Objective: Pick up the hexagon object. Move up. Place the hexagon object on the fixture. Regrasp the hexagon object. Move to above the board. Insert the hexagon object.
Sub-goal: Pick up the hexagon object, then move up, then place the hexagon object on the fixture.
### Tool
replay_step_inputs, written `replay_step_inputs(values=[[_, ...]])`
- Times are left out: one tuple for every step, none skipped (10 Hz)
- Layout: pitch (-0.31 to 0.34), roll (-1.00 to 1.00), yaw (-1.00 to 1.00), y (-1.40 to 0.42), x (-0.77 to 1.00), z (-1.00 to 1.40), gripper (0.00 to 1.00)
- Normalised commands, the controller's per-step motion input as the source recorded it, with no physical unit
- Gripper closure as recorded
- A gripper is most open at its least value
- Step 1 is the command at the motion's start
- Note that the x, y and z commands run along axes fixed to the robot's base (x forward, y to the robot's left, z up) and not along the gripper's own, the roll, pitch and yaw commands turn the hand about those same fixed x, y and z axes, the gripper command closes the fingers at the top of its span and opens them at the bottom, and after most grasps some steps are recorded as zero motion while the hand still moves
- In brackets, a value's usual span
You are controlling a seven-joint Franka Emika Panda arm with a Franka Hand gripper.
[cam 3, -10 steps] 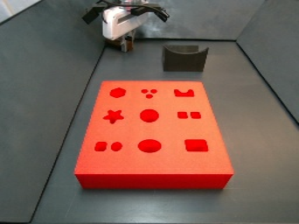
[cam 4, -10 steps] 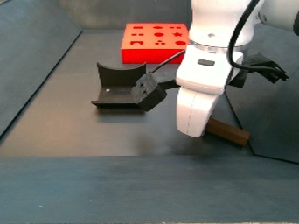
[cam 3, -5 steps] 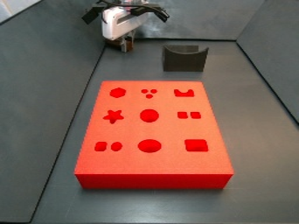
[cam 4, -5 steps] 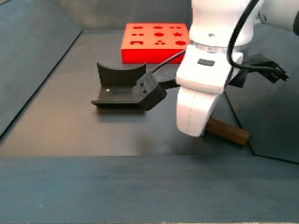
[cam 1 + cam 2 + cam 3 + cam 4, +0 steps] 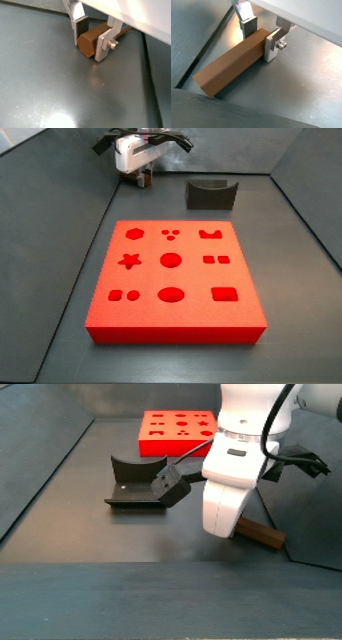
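Where the wrist views look down past the fingers, the hexagon object (image 5: 231,65) is seen as a plain brown elongated bar with flat faces and sharp edges, lying flat on the grey floor. One end of it is set between the two silver finger plates of the gripper (image 5: 93,36), whose dark pads sit on either side of the bar with no gap; the pads are pressing on the bar. The jaws are only as far apart as the bar is wide.

Taking the fixture (image 5: 210,194) as the landmark in a side view, the gripper (image 5: 138,178) is placed to its left, down at floor level near the back wall, well apart from it. The board (image 5: 173,279), bright red-orange with rows of shaped holes, lies in front of the fixture; every hole is seen empty. The curved notch in the top of the fixture holds nothing.

From the opposite side, the fixture (image 5: 142,482) stands at the left, the board (image 5: 177,430) behind it, and the gripper (image 5: 222,532) to its right, with the brown end of the hexagon object (image 5: 262,535) lying on the floor just beyond the white arm.
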Motion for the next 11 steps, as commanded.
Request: replay_step_inputs(values=[[0.000, 0.00, 0.00, 0.00, 0.00, 0.00, 1.00], [0.000, 0.00, 0.00, 0.00, 0.00, 0.00, 1.00], [0.000, 0.00, 0.00, 0.00, 0.00, 0.83, 1.00], [-0.001, 0.01, -0.01, 0.06, -0.02, 0.85, 1.00], [0.032, 0.02, -0.02, 0.05, -0.05, 0.73, 1.00], [0.054, 0.04, -0.02, 0.02, -0.02, 0.56, 1.00], [0.071, 0.05, -0.02, 0.02, -0.02, 0.42, 1.00], [0.080, 0.06, -0.02, 0.01, -0.02, 0.33, 1.00], [0.000, 0.00, 0.00, 0.00, 0.00, 1.00, 1.00], [-0.002, 0.01, 0.01, 0.00, 0.00, 1.00, 1.00], [0.022, 0.02, 0.00, 0.00, -0.01, 1.00, 1.00]])
